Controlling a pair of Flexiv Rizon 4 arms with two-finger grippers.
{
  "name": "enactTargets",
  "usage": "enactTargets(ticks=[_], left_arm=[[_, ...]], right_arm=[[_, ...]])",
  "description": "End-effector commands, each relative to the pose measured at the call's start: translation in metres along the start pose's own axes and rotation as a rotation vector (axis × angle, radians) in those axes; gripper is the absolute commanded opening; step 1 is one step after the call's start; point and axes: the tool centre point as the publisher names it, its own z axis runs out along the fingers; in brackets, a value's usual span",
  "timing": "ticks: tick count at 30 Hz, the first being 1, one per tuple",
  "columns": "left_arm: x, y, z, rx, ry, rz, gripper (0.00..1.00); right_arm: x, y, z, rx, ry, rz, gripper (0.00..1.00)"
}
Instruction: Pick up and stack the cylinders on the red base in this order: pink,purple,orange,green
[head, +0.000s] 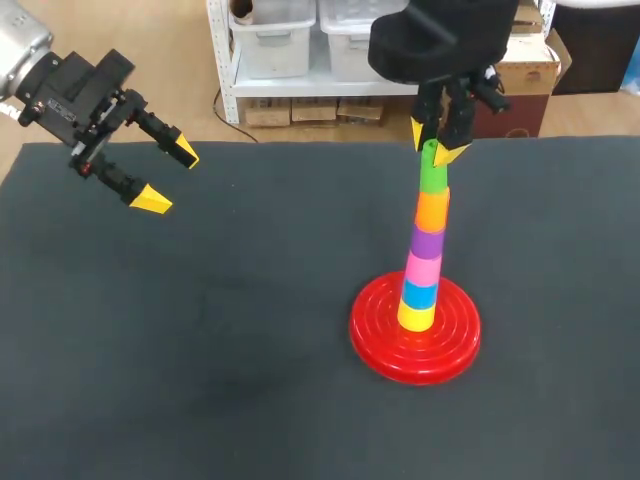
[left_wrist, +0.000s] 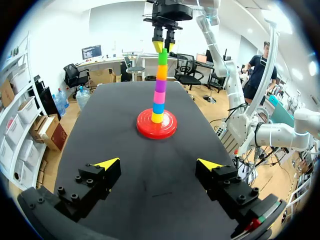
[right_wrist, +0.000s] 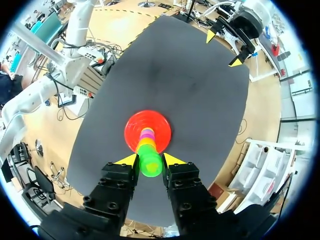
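Right gripper is hanging directly over the tower. Its yellow-tipped fingers are pressing from two sides on the top of the green plastic cylinder and grasping it; the right wrist view is showing both tips tight against its sides.

The green plastic cylinder is sitting as the top piece of the stack, resting on the orange plastic cylinder. Below that, in order going down, are the purple plastic cylinder, the pink plastic cylinder, a blue plastic cylinder and a yellow plastic cylinder. The column is standing upright at the middle of the red ridged disc base.

The base is lying on the dark grey table cover, on the right half in the head view.

Left gripper is hovering above the far left corner of the table, well apart from the tower. Its jaws are spread wide and holding nothing, and its wrist view is looking along the table toward the stack.
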Motion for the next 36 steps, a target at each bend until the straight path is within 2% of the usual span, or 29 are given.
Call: enactTargets(ticks=[1, 6, 17, 28, 36], left_arm=[[0.001, 0.002, -0.001, 0.005, 0.001, 0.001, 1.0], [0.001, 0.002, -0.001, 0.005, 0.001, 0.001, 1.0], [0.001, 0.002, -0.001, 0.005, 0.001, 0.001, 1.0], [0.001, 0.002, -0.001, 0.005, 0.001, 0.001, 1.0], [0.001, 0.002, -0.001, 0.005, 0.001, 0.001, 1.0]], right_arm=[[0.002, 0.008, -0.003, 0.012, -0.003, 0.004, 0.0], [0.002, 0.011, -0.006, 0.017, 0.004, 0.004, 0.0], [0.0, 0.007, 0.005, 0.012, 0.0, 0.011, 0.0], [0.0, -0.004, -0.006, 0.044, 0.011, 0.005, 0.0], [-0.002, -0.002, 0.002, 0.015, 0.004, -0.002, 0.0]])
